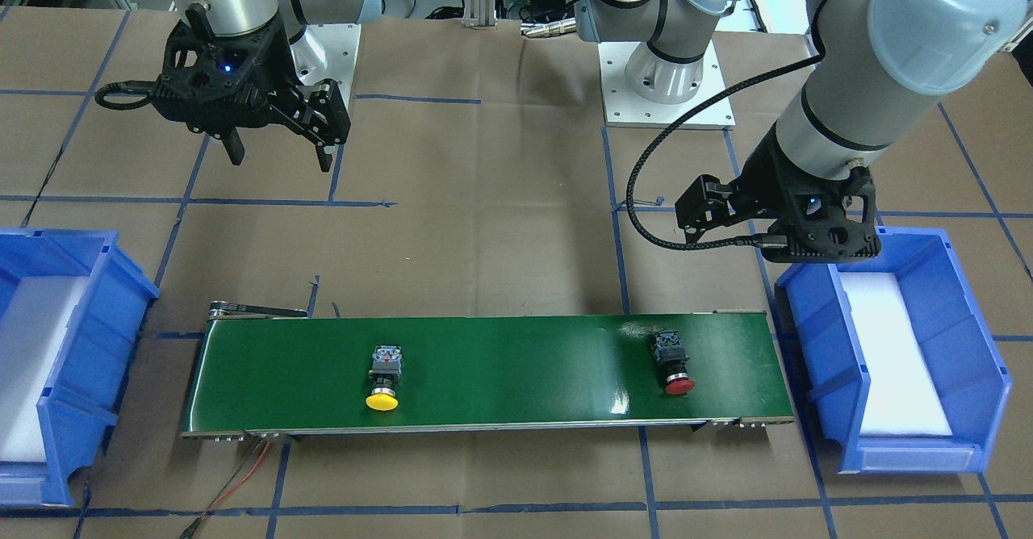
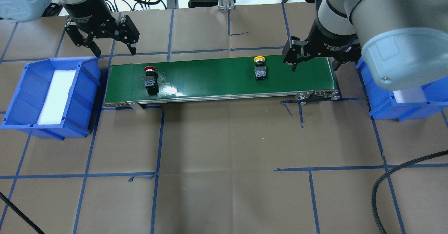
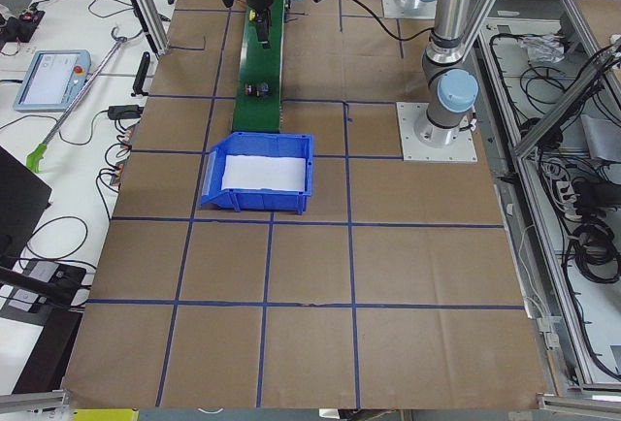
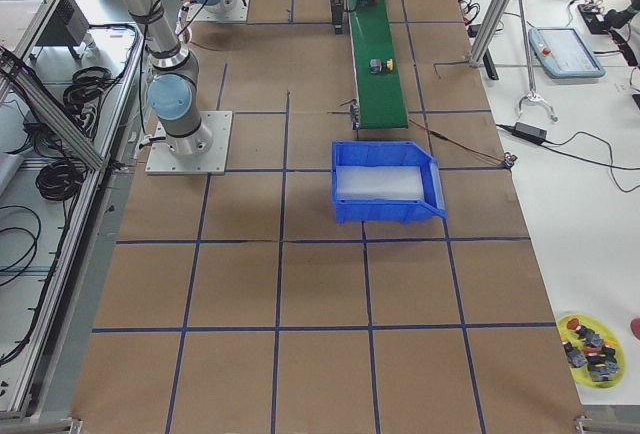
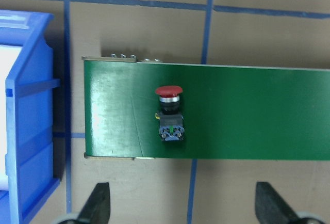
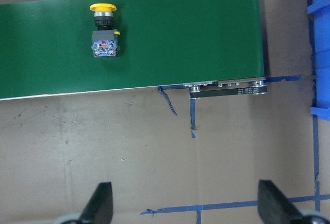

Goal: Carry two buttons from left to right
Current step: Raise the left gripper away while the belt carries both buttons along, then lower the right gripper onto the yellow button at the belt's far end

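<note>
We see both silver arms bent over, with their black ends pointing down. The left gripper (image 2: 114, 52) hangs in the air above the left end of the long, flat, shiny green belt (image 2: 210, 76). Its two black fingers are spread wide and hold nothing. The right gripper (image 1: 281, 160) hangs above the table, beside the belt's right end. Its fingers are spread wide too and touch nothing.

The button with the round red cap (image 2: 149, 78) lies on its side on the belt, near the left end. The button with the round yellow cap (image 2: 259, 69) lies on its side on the belt, right of the middle. Each has a blocky black-and-grey body.

One blue plastic bin (image 2: 21, 87) with a white pad inside sits just past the belt's left end. Another blue bin (image 2: 385, 111) sits just past the right end.
</note>
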{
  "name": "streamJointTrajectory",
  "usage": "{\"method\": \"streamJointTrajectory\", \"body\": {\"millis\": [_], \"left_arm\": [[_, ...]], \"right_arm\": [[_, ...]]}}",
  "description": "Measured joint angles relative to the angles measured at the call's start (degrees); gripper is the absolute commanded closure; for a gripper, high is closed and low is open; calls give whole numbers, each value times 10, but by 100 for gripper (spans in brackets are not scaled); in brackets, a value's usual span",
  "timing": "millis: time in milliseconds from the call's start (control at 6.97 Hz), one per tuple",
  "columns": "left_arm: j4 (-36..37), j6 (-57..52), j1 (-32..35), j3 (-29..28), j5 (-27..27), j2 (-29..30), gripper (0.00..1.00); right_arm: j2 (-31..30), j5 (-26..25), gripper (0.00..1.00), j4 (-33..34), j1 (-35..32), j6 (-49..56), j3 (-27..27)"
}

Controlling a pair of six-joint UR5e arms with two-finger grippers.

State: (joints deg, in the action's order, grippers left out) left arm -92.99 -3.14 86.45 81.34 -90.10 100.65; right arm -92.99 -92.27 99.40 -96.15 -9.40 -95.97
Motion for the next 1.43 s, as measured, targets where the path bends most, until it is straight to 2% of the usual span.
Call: {"method": "streamJointTrajectory", "body": {"millis": [430, 717, 1434], "left_arm": [[3, 2, -1, 20, 0, -19, 1], [4, 8, 0, 28, 3, -30, 1], [4, 25, 1, 27, 7, -33, 1]], "right_arm": [[2, 2, 0, 4, -1, 0, -1], [29, 4, 0, 28, 1, 4, -1], [177, 4, 0, 225, 27, 28, 0]]}}
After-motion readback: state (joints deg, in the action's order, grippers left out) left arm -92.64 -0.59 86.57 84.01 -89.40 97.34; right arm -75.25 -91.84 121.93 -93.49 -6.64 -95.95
